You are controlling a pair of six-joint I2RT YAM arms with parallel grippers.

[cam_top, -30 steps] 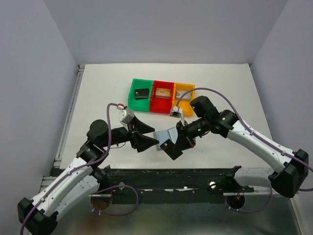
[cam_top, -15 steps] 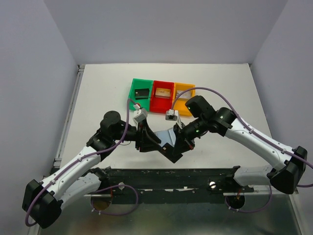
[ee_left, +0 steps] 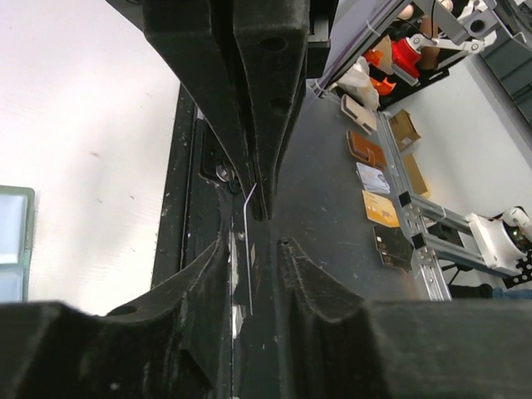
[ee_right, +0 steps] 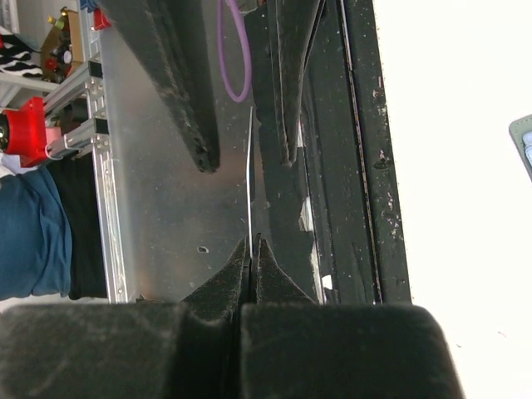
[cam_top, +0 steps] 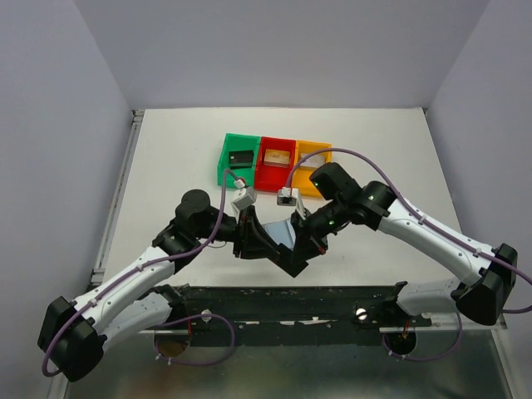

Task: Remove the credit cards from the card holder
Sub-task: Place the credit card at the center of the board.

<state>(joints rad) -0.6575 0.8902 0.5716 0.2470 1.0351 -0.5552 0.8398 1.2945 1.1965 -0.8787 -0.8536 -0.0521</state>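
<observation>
The card holder (cam_top: 287,233) lies open on the table, light blue side up, under both grippers. It also shows as a pale grey-green corner at the edge of each wrist view (ee_left: 10,241) (ee_right: 524,141). My right gripper (ee_right: 252,243) is shut on one thin credit card (ee_right: 251,166), seen edge-on and held above the table. My left gripper (ee_left: 255,245) faces it with a finger on each side of the card's (ee_left: 248,249) free end. Its jaws are narrow but still apart, with a gap beside the card. From above, the two grippers (cam_top: 270,245) (cam_top: 293,253) meet tip to tip.
A green bin (cam_top: 224,162), a red bin (cam_top: 273,181) and a yellow bin (cam_top: 314,148) stand in a row behind the grippers, with a black card in the green one and a tan card in the red one. The black rail at the table's near edge runs just below the grippers.
My left arm has swung right up to the right gripper, and its jaws have narrowed around the card's free end. The right gripper stayed shut and barely moved.
</observation>
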